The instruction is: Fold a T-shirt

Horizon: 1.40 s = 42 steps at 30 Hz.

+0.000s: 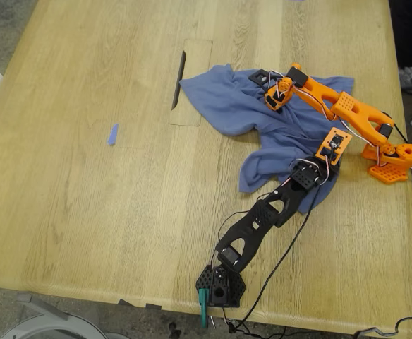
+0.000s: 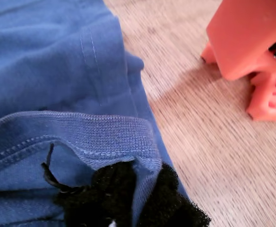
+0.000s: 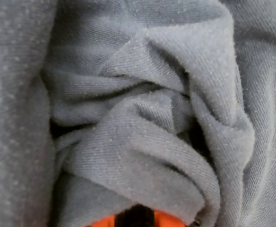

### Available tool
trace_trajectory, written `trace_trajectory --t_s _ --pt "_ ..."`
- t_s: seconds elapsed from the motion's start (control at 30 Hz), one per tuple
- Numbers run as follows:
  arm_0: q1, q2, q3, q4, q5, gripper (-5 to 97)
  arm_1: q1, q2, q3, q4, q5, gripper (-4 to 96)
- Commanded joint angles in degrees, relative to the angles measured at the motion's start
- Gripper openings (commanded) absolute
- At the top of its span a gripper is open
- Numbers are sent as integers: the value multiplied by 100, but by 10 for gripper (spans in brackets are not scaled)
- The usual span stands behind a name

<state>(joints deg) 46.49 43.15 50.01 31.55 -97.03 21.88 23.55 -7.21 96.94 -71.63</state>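
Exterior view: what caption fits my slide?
Two arms reach into a crumpled blue T-shirt on a wooden table.

I run two printed plastic arms: one black arm (image 1: 259, 219) with a perforated base and loose black cables, and one orange arm (image 1: 347, 109) with a gridded orange base (image 1: 389, 169) and dark motors at its joints.
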Motion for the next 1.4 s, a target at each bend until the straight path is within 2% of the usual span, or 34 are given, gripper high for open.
trace_trajectory --t_s 0.0,0.13,0.27,0.43,0.53,0.97,1.17,1.37 --pt "-26 220 -782 360 44 65 -35 562 -88 -18 35 -2" --pt "-9 0 -1292 589 62 104 -70 589 -88 -18 35 -2" --pt "9 -475 -2338 1046 9 196 -97 615 -88 -18 35 -2" --pt "18 -2118 -5774 2698 -105 329 -149 633 -88 -18 44 -2" --pt "26 -2663 -6917 3568 -70 380 -193 642 -88 -18 53 -2" --pt "343 -1898 -6697 4746 70 467 -369 659 -88 -18 88 -2" --pt "483 -1441 -6038 4526 211 534 -466 650 -88 -18 97 -2" --pt "369 -1468 -5871 4184 624 547 -598 633 -88 -18 123 -2"
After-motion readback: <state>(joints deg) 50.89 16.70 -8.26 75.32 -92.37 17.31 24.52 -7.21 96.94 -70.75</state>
